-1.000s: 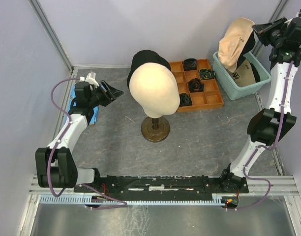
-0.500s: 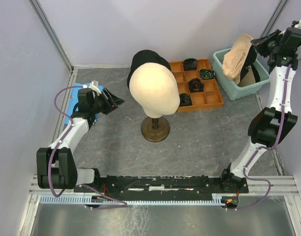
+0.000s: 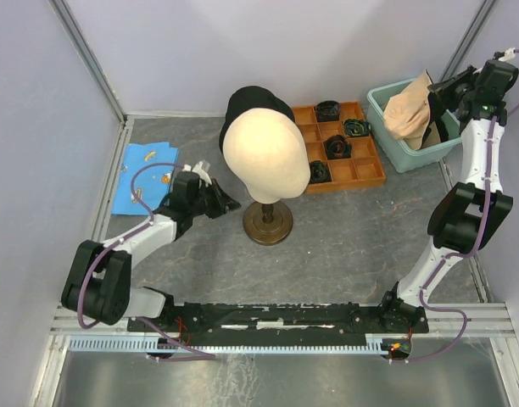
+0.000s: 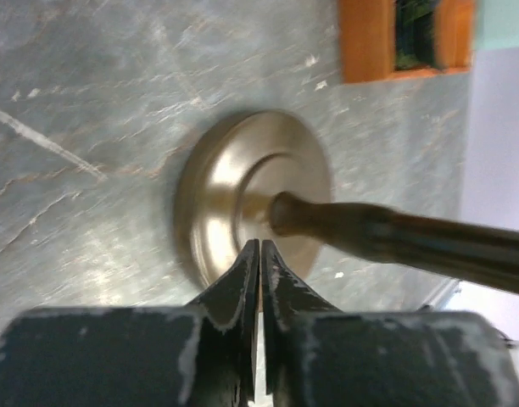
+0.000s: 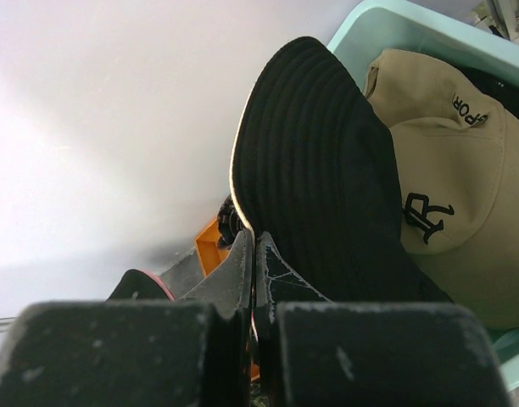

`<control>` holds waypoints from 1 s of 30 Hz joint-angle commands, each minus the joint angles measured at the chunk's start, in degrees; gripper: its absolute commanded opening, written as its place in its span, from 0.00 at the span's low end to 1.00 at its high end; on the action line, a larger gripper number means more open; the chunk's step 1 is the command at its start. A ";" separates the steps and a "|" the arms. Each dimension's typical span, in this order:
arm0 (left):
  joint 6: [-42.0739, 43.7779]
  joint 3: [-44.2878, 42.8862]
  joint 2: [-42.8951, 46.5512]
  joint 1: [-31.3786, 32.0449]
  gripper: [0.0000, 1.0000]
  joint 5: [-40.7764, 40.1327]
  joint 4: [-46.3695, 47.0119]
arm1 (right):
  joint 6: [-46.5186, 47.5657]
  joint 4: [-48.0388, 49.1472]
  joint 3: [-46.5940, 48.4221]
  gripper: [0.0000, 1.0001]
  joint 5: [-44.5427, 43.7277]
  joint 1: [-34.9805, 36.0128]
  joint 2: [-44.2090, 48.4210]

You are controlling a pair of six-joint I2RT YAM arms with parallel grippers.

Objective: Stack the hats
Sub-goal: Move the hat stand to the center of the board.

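The step in hand looks like setting a hat down onto the pile. The right hand (image 3: 449, 85) hangs over the teal tub (image 3: 404, 159), which sits at the two o'clock corner of the surface (image 3: 353, 246). Its fingers are pressed fully together on the brim edge of the beige hat (image 3: 406, 112). In the wrist view the black, stitched underside of that brim faces the camera. The hat hangs tilted, partly inside the tub and above the tan cap (image 5: 463, 195), which lies there with its black emblem up. Whether the two hats already touch cannot be told. The left hand (image 4: 259, 250) is low at the nine o'clock side of the brown stand base (image 4: 234, 195). Its fingers are drawn in to a thin slit with nothing between them, and the tips point at the base without gripping it. At the centre of the surface the mannequin head (image 3: 266, 153) wears a black cap (image 3: 242, 100) pulled onto its twelve o'clock side, so at least one hat is not yet on the stack. The next move probably calls for the right hand to bring the beige hat level over the tan cap, crown above crown. It would then part its fingers so the hat settles squarely rather than sliding against the tub wall. After that the black cap needs lifting off the head, and the left hand, being beside the stand, seems well placed to steady it.
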State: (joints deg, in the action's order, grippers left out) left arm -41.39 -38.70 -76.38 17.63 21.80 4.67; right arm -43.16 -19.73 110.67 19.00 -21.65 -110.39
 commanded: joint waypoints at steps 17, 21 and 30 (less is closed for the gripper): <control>-15.51 1.98 -24.94 8.95 0.03 -13.01 25.74 | -1.44 5.39 -5.75 0.00 2.17 -0.10 9.08; -17.57 -0.57 -29.32 11.89 0.03 -12.17 27.39 | -1.66 5.21 -4.61 0.00 2.27 -0.08 9.69; -20.62 -4.75 -33.16 16.65 0.03 -11.98 27.80 | -2.73 4.35 -0.69 0.00 2.51 -0.07 10.27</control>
State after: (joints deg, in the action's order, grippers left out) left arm -59.27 -41.60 -107.09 32.27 8.14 33.21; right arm -44.97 -17.67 106.02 20.53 -21.65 -103.85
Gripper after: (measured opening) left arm 0.036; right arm 0.008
